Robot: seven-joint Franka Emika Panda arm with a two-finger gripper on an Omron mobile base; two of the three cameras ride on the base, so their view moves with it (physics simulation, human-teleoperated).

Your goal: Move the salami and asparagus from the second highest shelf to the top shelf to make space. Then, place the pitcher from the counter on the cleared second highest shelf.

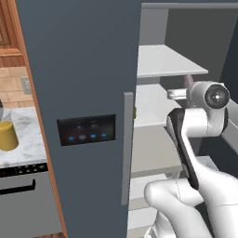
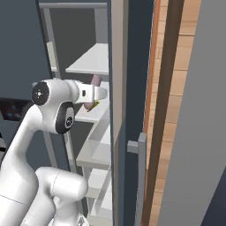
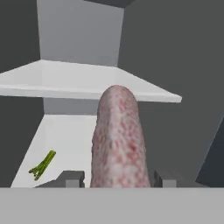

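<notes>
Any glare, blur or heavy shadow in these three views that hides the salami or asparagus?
Hand view: salami sharp and evenly lit, asparagus small but clear, no glare. Left base view: flat lighting; the arm hides most of the salami. Right base view: soft, coarse rendering; salami is a pink sliver, asparagus hard to tell.

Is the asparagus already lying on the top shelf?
No: in the hand view the asparagus lies on the second highest shelf, below the top shelf.
</notes>
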